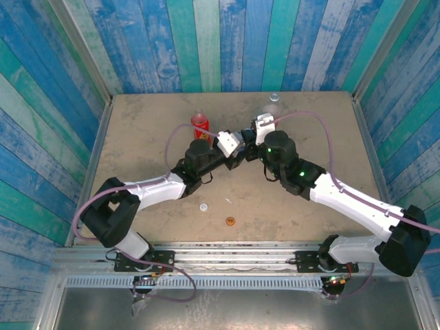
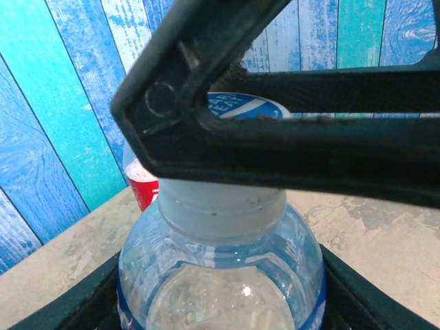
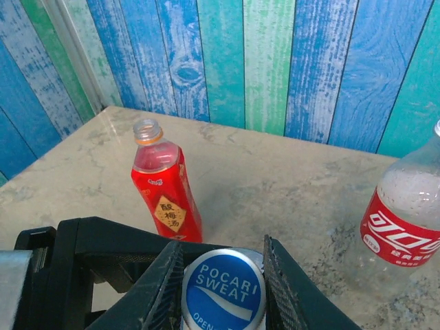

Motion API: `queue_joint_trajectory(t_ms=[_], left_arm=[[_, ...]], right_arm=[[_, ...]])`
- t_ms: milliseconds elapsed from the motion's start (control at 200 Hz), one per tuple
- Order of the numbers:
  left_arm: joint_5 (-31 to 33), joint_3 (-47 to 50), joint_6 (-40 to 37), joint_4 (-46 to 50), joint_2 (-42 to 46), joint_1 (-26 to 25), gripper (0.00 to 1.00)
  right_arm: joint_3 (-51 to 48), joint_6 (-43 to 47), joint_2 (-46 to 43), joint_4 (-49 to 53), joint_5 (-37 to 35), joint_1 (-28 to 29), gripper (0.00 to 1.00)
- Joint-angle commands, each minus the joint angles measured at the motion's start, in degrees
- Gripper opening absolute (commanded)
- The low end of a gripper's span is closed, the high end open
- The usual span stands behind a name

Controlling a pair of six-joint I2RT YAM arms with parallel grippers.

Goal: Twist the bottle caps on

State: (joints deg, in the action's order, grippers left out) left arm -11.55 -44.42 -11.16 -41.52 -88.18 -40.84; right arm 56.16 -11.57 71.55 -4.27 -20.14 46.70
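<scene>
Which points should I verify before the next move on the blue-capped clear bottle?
1. Round blue plastic cap sits on clear blue-labelled plastic bottle: ok.
2. Right gripper closed on that cap: ok.
3. Left gripper holds the bottle body: ok.
4. Cap fully tight: cannot tell.
5. Red-wrapped plastic bottle capped: not ok, open.
6. Small white cap and orange cap loose on table: ok.

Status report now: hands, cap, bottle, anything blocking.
Left hand shut on blue-label bottle. Right hand shut on blue cap, atop its neck. White cap, orange cap loose on table. Nothing blocking.
</scene>
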Motion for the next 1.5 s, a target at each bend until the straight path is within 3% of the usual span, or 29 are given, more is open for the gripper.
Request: queue_joint_trajectory(t_ms=[0, 145, 205, 310, 491, 646, 811, 1086, 1237, 1362, 1402, 1497], left_arm=[[0.2, -1.1, 0.3, -8.2, 1.5, 3.3, 0.39], [-15.9, 2.1, 1.7, -8.8, 2.8, 7.3, 0.39], [-24.8, 2.4, 0.3, -6.9, 3.5, 8.8, 0.39], [-37.0, 2.4, -2.7, -2.1, 5.0, 10.0, 0.4], [-49.6, 0.0, -13.6, 12.7, 7.5, 10.2, 0.41], [-56.5, -2.1, -18.7, 20.2, 7.9, 10.1, 0.4], [-58.4, -3.2, -19.9, 22.7, 7.2, 9.9, 0.4], [-60.0, -3.9, -20.3, 24.2, 6.8, 9.9, 0.4], [-59.1, -3.9, -20.5, 24.2, 6.8, 9.8, 0.4], [-54.1, -1.8, -14.9, 16.2, 7.2, 9.7, 0.4], [-50.8, -0.6, -11.7, 11.8, 7.4, 9.7, 0.41], [-39.7, 0.4, -7.5, 6.6, 7.5, 9.7, 0.4]], right_arm=[[-1.8, 3.6, -2.6, 5.2, 4.9, -0.4, 0.14], [-3.0, 11.1, -9.2, 5.6, 13.3, -1.2, 0.51], [-4.0, 13.3, -12.2, 6.3, 17.4, -1.8, 0.6], [-5.7, 17.3, -16.7, 9.0, 25.3, -2.9, 0.62], [-2.7, 24.0, -18.6, 19.9, 34.4, -3.2, 0.61], [-0.5, 26.4, -16.8, 22.3, 38.9, -3.1, 0.57], [1.5, 28.4, -13.1, 22.6, 42.6, -3.2, 0.5], [3.0, 29.8, -9.2, 22.6, 42.6, -3.1, 0.37], [3.3, 29.4, -9.0, 22.6, 42.1, -3.2, 0.18], [2.5, 27.4, -9.4, 21.1, 39.0, -3.1, 0.06], [1.8, 25.8, -9.7, 19.6, 36.9, -3.2, 0.01], [-0.1, 20.5, -9.8, 15.5, 29.2, -3.0, 0.0]])
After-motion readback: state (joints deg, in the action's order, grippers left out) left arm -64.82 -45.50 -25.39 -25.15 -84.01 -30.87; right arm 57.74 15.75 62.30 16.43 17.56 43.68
